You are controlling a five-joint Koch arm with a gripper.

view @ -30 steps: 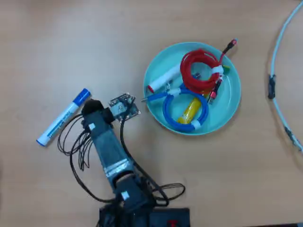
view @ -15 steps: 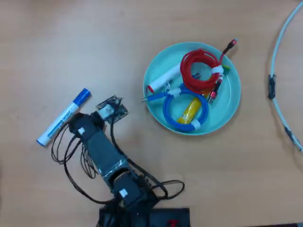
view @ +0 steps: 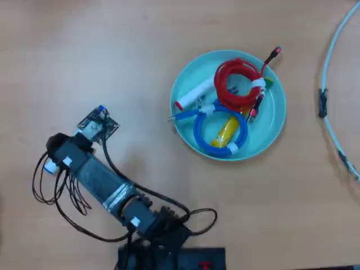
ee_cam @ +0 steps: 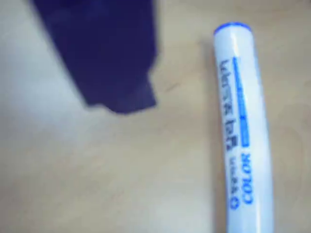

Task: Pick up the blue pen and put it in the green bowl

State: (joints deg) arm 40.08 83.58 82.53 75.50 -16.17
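1. in the wrist view, a dark blurred jaw of the gripper (ee_cam: 116, 92) coming in from the top left, hanging over bare tabletop (ee_cam: 121, 184); only one jaw visible, so cannot tell whether spread or pressed together.
2. just right of that jaw in the same view, the blue pen (ee_cam: 240, 131) lying flat on the wood, apart from the jaw, white barrel with blue lettering, one blue-rimmed end toward the top.
3. from overhead, arm (view: 95, 177) stretched from the bottom-centre base toward the left, covering nearly all of the pen; possibly the blue cap peeking out by the wrist circuit board (view: 98, 125).
4. further right, well apart from the arm, the green bowl (view: 275, 132) holding a red coiled cable (view: 233, 70), a blue coiled cable (view: 202, 136), a white marker with a red end (view: 194, 93) and a yellow item (view: 226, 130).
5. at the far right edge, a pale cable (view: 332, 53) curving across the table.
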